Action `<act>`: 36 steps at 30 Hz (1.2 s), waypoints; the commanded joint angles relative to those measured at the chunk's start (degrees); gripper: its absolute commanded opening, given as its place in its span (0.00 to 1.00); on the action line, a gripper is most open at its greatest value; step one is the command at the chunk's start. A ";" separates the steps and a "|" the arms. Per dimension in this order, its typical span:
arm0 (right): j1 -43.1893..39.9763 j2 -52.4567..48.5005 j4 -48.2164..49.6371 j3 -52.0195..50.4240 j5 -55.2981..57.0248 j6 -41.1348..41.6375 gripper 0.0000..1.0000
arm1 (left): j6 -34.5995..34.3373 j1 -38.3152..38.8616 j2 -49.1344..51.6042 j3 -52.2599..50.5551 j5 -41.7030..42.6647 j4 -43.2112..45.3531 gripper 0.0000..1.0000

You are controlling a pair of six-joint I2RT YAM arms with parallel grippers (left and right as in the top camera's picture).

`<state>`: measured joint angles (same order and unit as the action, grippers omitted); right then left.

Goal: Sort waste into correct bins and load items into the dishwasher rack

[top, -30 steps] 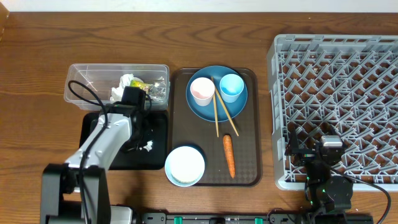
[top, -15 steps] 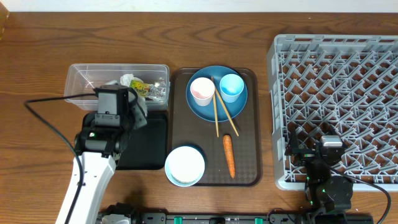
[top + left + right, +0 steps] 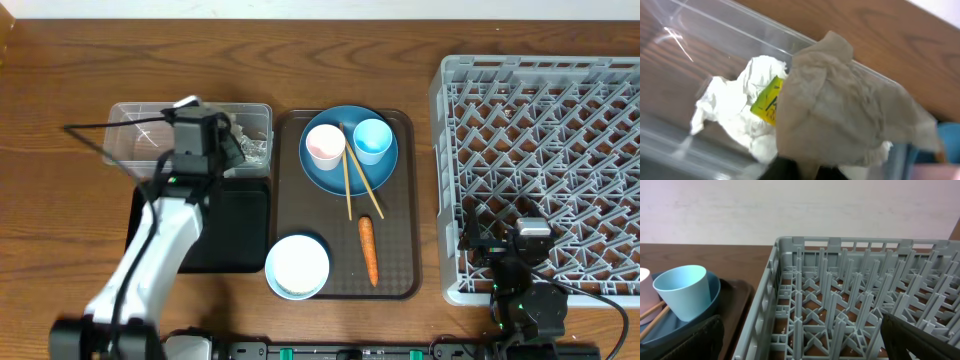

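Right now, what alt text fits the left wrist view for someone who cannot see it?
A crumpled paper wad fills the middle of the frame, close up, above the clear plastic tub. In the tub lies a white wad with a yellow-green wrapper; wooden table runs behind.

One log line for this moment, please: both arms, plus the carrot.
left gripper: over clear tub, crumpled paper wad at fingertips | right gripper: open, at dishwasher rack corner | carrot: on brown tray

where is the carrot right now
In the overhead view the carrot lies on the brown tray, right of the white bowl and just below the chopsticks.
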<state>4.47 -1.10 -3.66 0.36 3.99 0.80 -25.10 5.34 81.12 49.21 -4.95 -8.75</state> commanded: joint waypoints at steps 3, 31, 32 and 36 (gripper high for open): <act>-0.74 0.07 -0.24 -0.04 0.04 -0.46 0.99 | 2.93 -0.31 3.93 1.22 -3.04 5.40 0.61; -0.76 0.07 -0.24 -0.04 0.04 -0.46 0.99 | 1.03 -0.13 -28.85 1.33 24.59 -52.74 0.62; -0.76 0.07 -0.24 -0.04 0.04 -0.46 0.99 | 1.03 -0.13 -28.33 1.25 24.61 -52.81 0.62; -0.74 0.07 -0.24 -0.04 0.04 -0.46 0.99 | 1.05 -0.13 -26.23 0.63 24.33 -52.78 0.62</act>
<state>4.47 -1.10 -3.66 0.36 4.01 0.80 -24.03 5.34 53.69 50.96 19.18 -61.32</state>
